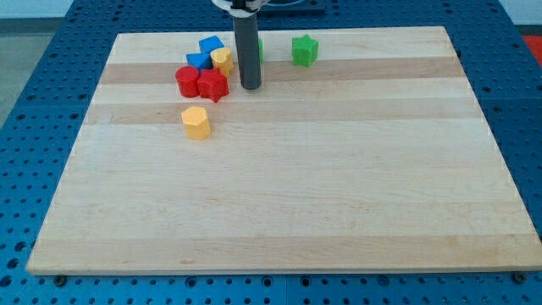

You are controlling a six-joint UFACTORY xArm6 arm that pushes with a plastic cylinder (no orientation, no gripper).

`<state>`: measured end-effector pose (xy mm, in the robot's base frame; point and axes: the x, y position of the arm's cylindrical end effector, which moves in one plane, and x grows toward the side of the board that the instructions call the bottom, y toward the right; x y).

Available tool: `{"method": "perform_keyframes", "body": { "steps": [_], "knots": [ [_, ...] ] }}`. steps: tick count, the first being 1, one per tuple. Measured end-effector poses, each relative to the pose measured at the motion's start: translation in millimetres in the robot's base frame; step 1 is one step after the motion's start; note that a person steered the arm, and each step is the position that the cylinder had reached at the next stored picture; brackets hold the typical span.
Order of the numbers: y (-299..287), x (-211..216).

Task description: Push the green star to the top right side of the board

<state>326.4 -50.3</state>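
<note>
So the rod's bare tip (250,86), holding nothing, sits to the view's left of the green plastic star block (305,50), handy for shoving it rightward along the wooden board (339,195).

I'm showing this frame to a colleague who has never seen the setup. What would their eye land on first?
Probably the dark rod coming down from the view's top, my tip resting on the board just right of a tight cluster: blue blocks, a yellow block and red blocks. Next, the green star alone near the top edge, right of the rod, and a lone yellow block below the cluster. A sliver of green shows behind the rod.
</note>
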Motion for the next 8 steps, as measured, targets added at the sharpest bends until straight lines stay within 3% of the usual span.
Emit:
{"method": "perform_keyframes", "body": {
  "steps": [1, 2, 8],
  "knots": [
    [1, -20],
    [19, -77],
    [45, -84]
  ]
}}
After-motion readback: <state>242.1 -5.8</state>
